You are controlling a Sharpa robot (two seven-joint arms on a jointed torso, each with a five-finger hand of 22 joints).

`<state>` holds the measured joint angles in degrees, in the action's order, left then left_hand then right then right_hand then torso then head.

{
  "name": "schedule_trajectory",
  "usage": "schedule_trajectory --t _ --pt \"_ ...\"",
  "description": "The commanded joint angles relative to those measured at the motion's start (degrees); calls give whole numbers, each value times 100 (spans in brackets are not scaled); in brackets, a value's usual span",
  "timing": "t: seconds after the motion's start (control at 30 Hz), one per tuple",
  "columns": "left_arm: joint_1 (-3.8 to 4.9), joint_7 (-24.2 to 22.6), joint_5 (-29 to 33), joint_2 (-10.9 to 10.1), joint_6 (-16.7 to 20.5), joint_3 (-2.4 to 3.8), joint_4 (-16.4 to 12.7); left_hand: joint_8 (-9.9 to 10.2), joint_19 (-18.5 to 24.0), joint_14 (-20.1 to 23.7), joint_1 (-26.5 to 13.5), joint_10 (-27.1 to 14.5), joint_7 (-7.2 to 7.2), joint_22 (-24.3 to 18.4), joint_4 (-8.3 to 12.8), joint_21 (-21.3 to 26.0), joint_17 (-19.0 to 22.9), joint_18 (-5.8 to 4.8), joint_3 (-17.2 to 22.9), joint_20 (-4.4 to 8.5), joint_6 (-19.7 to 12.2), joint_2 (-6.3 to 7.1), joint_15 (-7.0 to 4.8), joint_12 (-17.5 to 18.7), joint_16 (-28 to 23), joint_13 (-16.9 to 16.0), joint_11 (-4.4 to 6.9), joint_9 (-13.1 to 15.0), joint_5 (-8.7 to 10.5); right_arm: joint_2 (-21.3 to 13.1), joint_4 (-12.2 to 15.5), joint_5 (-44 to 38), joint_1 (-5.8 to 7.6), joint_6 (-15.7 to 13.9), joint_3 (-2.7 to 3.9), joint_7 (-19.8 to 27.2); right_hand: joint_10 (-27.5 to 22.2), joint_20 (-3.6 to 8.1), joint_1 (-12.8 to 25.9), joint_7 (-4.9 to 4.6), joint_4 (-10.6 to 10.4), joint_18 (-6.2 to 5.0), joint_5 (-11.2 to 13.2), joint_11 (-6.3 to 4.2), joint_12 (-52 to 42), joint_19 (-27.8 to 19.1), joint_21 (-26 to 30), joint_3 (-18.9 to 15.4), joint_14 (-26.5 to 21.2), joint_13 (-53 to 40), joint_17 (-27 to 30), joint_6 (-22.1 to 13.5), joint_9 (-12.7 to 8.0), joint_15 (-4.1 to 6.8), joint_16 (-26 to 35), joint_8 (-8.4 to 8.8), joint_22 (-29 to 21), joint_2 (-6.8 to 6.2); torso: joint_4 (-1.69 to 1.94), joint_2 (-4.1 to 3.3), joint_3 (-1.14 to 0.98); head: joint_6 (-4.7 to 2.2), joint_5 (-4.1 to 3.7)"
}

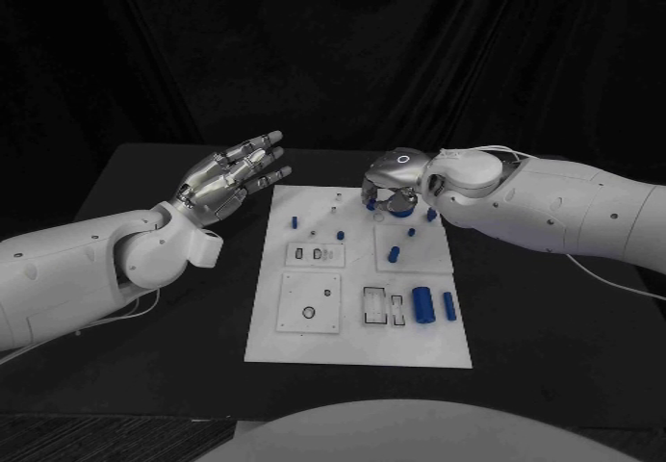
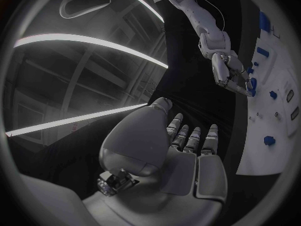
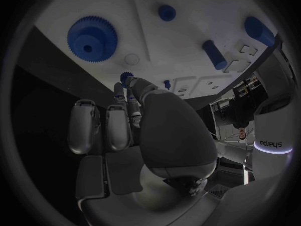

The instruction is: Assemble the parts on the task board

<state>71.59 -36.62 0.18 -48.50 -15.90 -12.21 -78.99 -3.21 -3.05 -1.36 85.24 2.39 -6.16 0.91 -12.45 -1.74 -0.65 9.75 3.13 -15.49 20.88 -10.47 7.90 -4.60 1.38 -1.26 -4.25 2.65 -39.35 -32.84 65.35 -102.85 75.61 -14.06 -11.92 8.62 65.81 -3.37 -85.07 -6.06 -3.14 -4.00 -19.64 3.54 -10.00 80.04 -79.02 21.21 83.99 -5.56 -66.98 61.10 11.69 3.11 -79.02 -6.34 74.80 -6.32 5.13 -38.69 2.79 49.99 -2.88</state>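
Observation:
The white task board (image 1: 358,337) lies in the middle of the black table. My right hand (image 1: 393,186) hangs over its far right corner with the fingers pointing down. Its thumb and a finger meet on a small blue part (image 3: 126,77), which also shows at the fingertips (image 2: 251,88). Under that hand (image 3: 157,130) a blue gear (image 3: 92,36) lies flat on the board. My left hand (image 1: 229,178) is raised off the board's far left side, flat and holding nothing, and its palm (image 2: 182,155) faces my head.
Two blue cylinders (image 1: 421,300) (image 1: 448,305) lie at the board's near right, beside a rectangular slot (image 1: 377,305). Another cylinder (image 1: 395,255) lies mid-board. A small blue peg (image 1: 294,221) stands at the left. Recessed plates (image 1: 315,253) (image 1: 310,310) take up the left half.

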Motion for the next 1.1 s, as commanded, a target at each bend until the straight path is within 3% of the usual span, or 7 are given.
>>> schedule_trajectory --t 0.03,0.4,0.7,0.8,1.1 --pt "8 -48 8 0 121 6 -21 -29 14 18 41 11 -20 7 26 20 3 59 41 -45 58 3 -51 -44 8 -9 -88 5 -48 40 34 67 78 -266 7 78 119 -20 -16 -12 11 1 41 -61 -7 43 -30 16 63 -1 -12 41 7 -39 -25 -37 15 -11 -3 -1 5 1 11" --pt "10 -51 8 -31 227 6 -90 -36 24 37 37 15 -39 4 41 27 10 59 79 -32 82 2 -140 -66 -7 -11 -113 7 -67 307 -115 72 240 -207 7 100 132 -22 -12 -11 10 4 52 -63 -6 47 -35 17 66 0 -23 53 11 -41 -29 -39 24 -6 10 1 4 1 39" --pt "11 -75 8 -42 274 6 -132 -37 23 38 36 13 -40 4 45 27 10 59 86 -27 78 5 -154 -66 -7 -10 -113 6 -74 657 -596 72 257 -174 8 186 111 -25 -2 7 8 6 36 -70 27 50 -42 26 62 16 -29 30 7 -40 -30 -18 40 -2 20 -4 16 1 56" --pt "11 -79 8 -40 274 6 -139 -37 23 38 36 13 -40 4 45 27 10 59 86 -27 78 5 -154 -66 -7 -10 -113 6 -74 781 -771 72 257 -162 8 209 107 -25 2 11 8 6 34 -73 34 48 -40 26 62 19 -32 26 7 -39 -31 -14 40 -4 43 -21 12 1 40" --pt "12 -78 9 -47 276 6 -154 -36 21 37 37 9 -38 5 48 26 9 59 89 -26 74 8 -154 -62 -5 -9 -109 6 -79 936 -1020 72 249 -81 8 179 73 -23 13 25 11 8 33 -81 81 45 -43 36 55 39 -41 -16 -1 -34 -32 21 55 -8 133 -87 43 1 -58"
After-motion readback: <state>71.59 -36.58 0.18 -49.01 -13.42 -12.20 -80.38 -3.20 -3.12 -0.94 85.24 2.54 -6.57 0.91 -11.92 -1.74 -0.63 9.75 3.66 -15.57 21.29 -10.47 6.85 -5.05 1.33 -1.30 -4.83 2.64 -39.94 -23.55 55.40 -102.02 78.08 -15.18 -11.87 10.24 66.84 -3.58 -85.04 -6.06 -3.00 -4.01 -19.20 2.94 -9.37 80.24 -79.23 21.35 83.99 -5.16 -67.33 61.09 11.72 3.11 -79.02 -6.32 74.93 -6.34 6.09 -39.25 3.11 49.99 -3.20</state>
